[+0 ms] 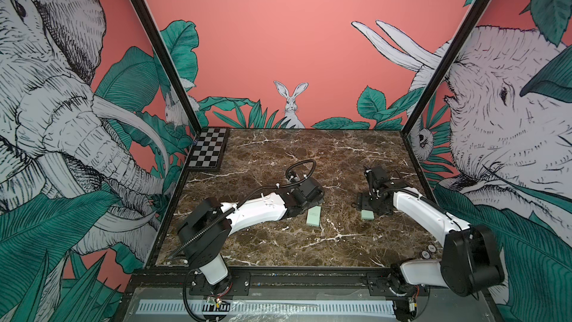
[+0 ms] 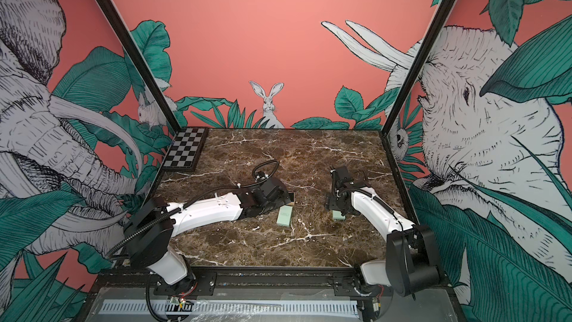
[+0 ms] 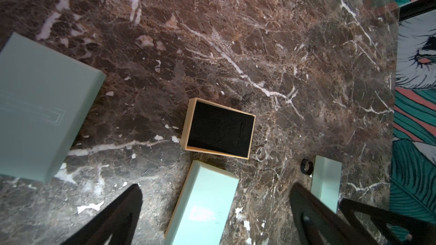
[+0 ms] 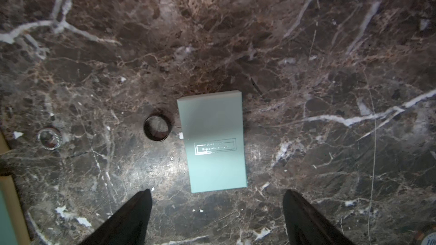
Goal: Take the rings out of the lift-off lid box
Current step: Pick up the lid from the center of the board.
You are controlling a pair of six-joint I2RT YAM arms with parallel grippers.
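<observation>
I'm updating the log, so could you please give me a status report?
Left gripper and right gripper open, empty. Silver ring and black ring on table outside open box. Nothing blocking.

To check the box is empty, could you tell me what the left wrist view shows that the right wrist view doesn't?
Only left wrist: the open box, its black lining bare of rings. Only right wrist: part of a round printed disc. Both: the black ring, beside a mint box, and the silver ring, on the marble.
</observation>
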